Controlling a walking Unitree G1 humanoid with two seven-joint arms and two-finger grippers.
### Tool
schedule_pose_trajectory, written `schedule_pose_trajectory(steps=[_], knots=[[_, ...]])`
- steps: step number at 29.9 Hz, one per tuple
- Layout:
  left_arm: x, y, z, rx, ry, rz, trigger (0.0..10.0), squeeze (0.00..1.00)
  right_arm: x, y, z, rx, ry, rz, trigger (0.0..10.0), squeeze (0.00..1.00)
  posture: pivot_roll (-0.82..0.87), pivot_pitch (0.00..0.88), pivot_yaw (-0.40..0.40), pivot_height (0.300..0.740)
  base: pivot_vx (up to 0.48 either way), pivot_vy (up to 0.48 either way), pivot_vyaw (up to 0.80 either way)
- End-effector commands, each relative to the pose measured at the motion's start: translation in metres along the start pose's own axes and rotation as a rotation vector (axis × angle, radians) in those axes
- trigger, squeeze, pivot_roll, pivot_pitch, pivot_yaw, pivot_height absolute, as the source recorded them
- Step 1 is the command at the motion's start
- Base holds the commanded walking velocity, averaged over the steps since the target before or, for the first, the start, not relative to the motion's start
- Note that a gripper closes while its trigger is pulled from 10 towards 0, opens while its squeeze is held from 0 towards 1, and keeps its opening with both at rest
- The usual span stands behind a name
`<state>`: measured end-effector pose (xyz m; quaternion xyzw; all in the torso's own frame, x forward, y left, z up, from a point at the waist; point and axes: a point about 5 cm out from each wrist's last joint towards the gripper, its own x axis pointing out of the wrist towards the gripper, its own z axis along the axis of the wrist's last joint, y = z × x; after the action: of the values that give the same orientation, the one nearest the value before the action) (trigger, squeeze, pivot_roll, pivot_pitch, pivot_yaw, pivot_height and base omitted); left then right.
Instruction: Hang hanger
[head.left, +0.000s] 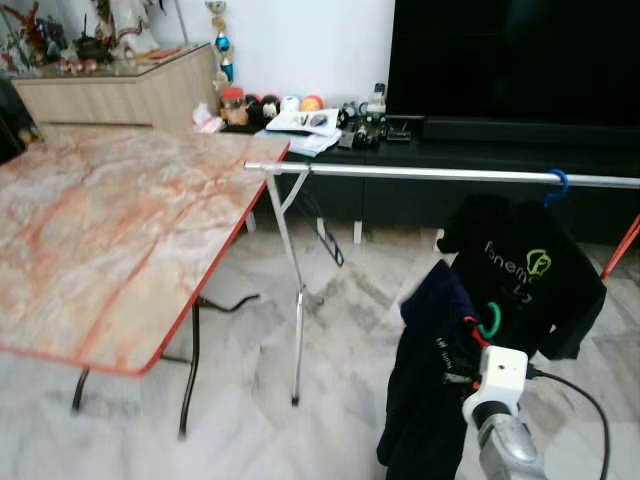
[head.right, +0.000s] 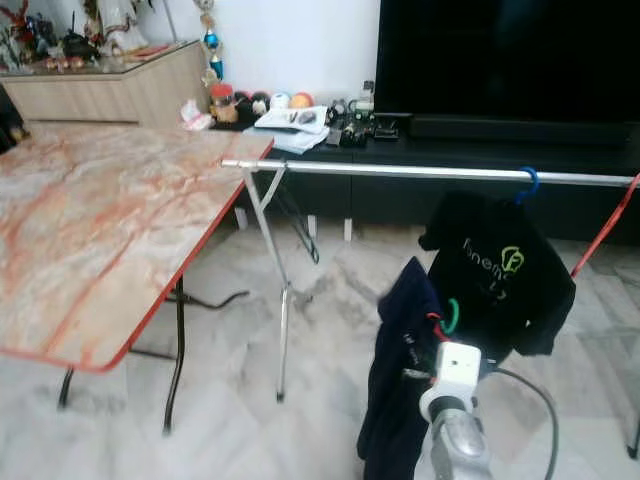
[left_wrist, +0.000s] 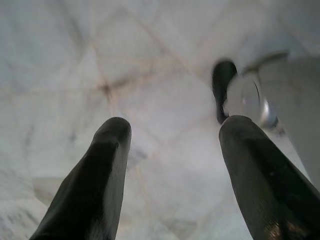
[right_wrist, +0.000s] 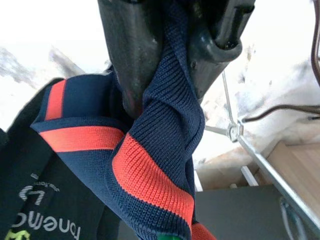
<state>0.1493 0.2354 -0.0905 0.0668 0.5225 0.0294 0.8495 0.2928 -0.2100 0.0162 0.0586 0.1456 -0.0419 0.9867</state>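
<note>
A pale marble floor (head.left: 330, 300) runs under a silver clothes rail (head.left: 440, 174), with a black TV unit (head.left: 480, 150) behind it and a marble-patterned folding table (head.left: 110, 230) at the robot's left. A black T-shirt (head.left: 525, 275) with printed lettering already hangs from the rail on a blue hanger (head.left: 556, 184). Just in front of it, below the rail, the right hand (right_wrist: 172, 75) is clenched on a navy knit garment (right_wrist: 160, 165) with orange-red stripes, which drapes down from a green hanger (head.left: 491, 320) whose hook peeks out at its collar. The left hand (left_wrist: 172, 150) hangs idle over the floor, fingers (left_wrist: 95, 185) spread apart and grasping nothing.
</note>
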Motion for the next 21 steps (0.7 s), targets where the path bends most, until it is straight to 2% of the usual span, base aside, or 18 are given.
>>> schedule_pose_trajectory(steps=[1, 21], knots=[[-0.0005, 0.0025, -0.0028, -0.016, 0.013, 0.008, 10.0, 0.00, 0.0041, 0.0035, 0.0092, -0.001, -0.032, 0.009, 10.0, 0.00, 0.09, 0.000, 0.018, 0.740, -0.296, 0.000, 0.00], [-0.0003, 0.0006, -0.0036, -0.023, 0.015, 0.005, 10.0, 0.00, 0.0059, 0.0045, 0.0103, -0.023, -0.017, 0.013, 10.0, 0.00, 0.09, 0.000, 0.009, 0.740, -0.301, 0.000, 0.00]])
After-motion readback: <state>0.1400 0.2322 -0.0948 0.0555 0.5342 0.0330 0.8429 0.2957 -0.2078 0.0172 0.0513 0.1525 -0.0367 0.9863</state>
